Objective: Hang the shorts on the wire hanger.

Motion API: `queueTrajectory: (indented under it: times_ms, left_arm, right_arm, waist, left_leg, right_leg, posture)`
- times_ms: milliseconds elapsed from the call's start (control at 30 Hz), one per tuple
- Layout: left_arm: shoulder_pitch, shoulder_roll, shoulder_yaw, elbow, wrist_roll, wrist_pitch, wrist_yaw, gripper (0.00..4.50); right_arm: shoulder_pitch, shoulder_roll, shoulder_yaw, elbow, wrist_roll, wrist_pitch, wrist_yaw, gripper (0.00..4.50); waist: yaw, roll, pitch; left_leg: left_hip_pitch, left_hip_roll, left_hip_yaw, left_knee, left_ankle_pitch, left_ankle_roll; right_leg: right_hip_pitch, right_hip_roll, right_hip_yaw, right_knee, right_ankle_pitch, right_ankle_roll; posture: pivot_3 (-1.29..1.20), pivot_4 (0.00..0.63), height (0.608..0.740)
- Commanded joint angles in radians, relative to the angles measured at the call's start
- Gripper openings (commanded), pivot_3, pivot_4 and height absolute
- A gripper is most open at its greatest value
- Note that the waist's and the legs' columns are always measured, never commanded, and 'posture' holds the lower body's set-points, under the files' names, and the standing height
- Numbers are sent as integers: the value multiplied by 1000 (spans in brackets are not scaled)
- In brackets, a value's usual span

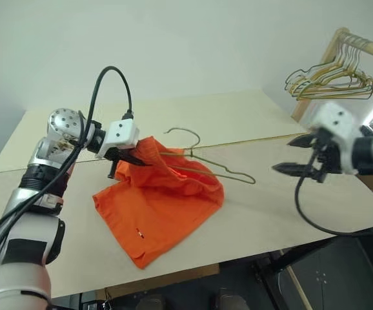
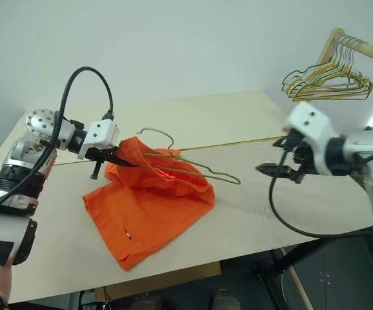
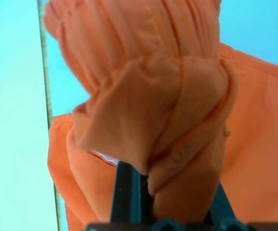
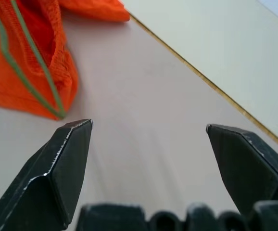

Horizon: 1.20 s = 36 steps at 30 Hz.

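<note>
1. On the pale table (image 1: 315, 213), near its middle: bright orange shorts (image 1: 157, 206), mostly flat, waistband end lifted and bunched.
2. Left gripper (image 1: 130, 157) clamped tight on the gathered waistband, holding it raised off the surface.
3. Wire hanger (image 1: 202, 165) threaded partly into the shorts; hook poking out toward the far side, one shoulder sticking out to the right, resting on the table.
4. Right gripper (image 2: 278, 169) hanging well apart from the cloth, off to the right, fingers spread wide and empty.
5. Likely step in hand: getting the hanger seated across the waistband.
6. To do it well: keep the left pinch firm and the waistband high, so the opening stays open.
7. Bring the right gripper in low toward the exposed wire shoulder, not the fabric.
8. Grip only the wire; thin and springy, likely to twist or slip if pinched near its tip.
9. Beyond the table's right corner: spare hangers (image 1: 332, 81) bunched on a wooden rail (image 1: 361, 44), no part of this.
</note>
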Motion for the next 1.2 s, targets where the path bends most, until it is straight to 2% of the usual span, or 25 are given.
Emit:
queueTrajectory:
  times_ms: [33, 133, 200, 267, 400, 500, 567, 667, 800, 1000, 1033, 1100, 1200]
  left_arm:
    - [-1, -4, 44, -44, -9, 36, 31, 0]
    - [-5, -18, 60, -58, -16, 74, 55, 0]
    - [-8, -25, 69, -67, -22, 100, 63, 0]
    - [-9, -28, 76, -77, -25, 116, 64, 0]
    - [-2, -28, 85, -102, -28, 136, 59, 0]
    - [2, -25, 86, -112, -25, 140, 55, 0]
    - [2, -23, 88, -119, -24, 147, 57, 0]
    - [7, -18, 91, -132, -26, 154, 57, 0]
    - [21, -8, 94, -153, -27, 159, 60, 0]
    - [39, 1, 105, -167, -27, 162, 64, 0]
    - [41, 1, 106, -167, -26, 161, 64, 0]
    - [39, -1, 106, -163, -24, 160, 66, 0]
    - [36, -4, 107, -156, -21, 155, 69, 0]
  right_arm:
    - [184, 51, -172, -65, 55, -67, 9, 4456]
    - [402, 164, -188, -121, 44, -210, -27, 4456]
    - [434, 248, -109, -145, 31, -249, -106, 4456]
    - [417, 329, -16, -149, -1, -272, -201, 4456]
    - [281, 515, 221, -9, -134, -357, -396, 4456]
    - [177, 604, 321, 107, -169, -412, -428, 4456]
    - [121, 636, 358, 167, -151, -428, -402, 4456]
    - [83, 640, 408, 200, -132, -446, -340, 3842]
    - [96, 611, 431, 182, -117, -448, -291, 2453]
    - [142, 557, 366, 168, -86, -438, -297, 292]
    - [147, 549, 353, 161, -74, -427, -300, 58]
    - [161, 529, 330, 147, -58, -420, -295, 58]
    - [191, 495, 298, 111, -16, -409, -270, 729]
  waist:
    - [2, -1, -1]
    - [3, -4, -2]
    - [-2, -3, -2]
    - [-17, -3, -2]
    - [-41, -3, -1]
    - [-43, -2, -1]
    - [-41, -2, -1]
    - [-26, -2, -1]
    - [-18, -2, -1]
    - [-8, -2, -1]
    - [-6, -2, -1]
    - [-4, -2, -1]
    - [-2, -2, -1]
  left_leg:
    - [0, 0, 0, 0, 0, 0]
    - [1, 0, -1, 0, 0, 1]
    - [1, -1, -1, 0, 0, 1]
    - [3, -1, 1, 1, 0, 1]
    - [16, 1, 3, 0, -1, 1]
    - [18, 2, 3, -1, 0, 1]
    - [18, 1, 3, -1, 0, 0]
    - [15, 0, 4, -1, 0, 0]
    - [12, 0, 3, -1, -2, 3]
    - [11, -1, 3, -1, -3, 3]
    - [11, 0, 3, -1, -3, 3]
    - [12, 0, 3, -1, -3, 3]
    - [13, 0, 3, -1, -3, 2]
  right_leg:
    - [1, 0, 0, 0, 0, 0]
    - [2, 1, 0, 0, 0, 1]
    - [2, 0, 1, 0, 1, 1]
    - [2, 0, 5, 2, 1, 2]
    - [12, 2, 8, 2, 1, 2]
    - [13, 2, 10, 2, 2, 1]
    - [12, 3, 10, 3, 2, 0]
    - [10, 3, 10, 2, 2, 1]
    - [10, 2, 6, 1, 1, 2]
    - [11, 1, 5, -1, 1, 3]
    - [11, 2, 5, -1, 1, 3]
    - [11, 2, 5, -1, 1, 3]
    - [12, 2, 6, -2, 1, 3]
  posture:
    - [-42, 0, 740]
    - [-37, 0, 740]
    - [-34, 0, 740]
    - [-31, 0, 740]
    - [-26, 0, 740]
    - [-12, 0, 740]
    - [-8, 0, 740]
    - [7, 0, 740]
    - [28, 0, 740]
    - [29, 0, 740]
    - [31, 0, 740]
    - [30, 0, 740]
    - [30, 0, 740]
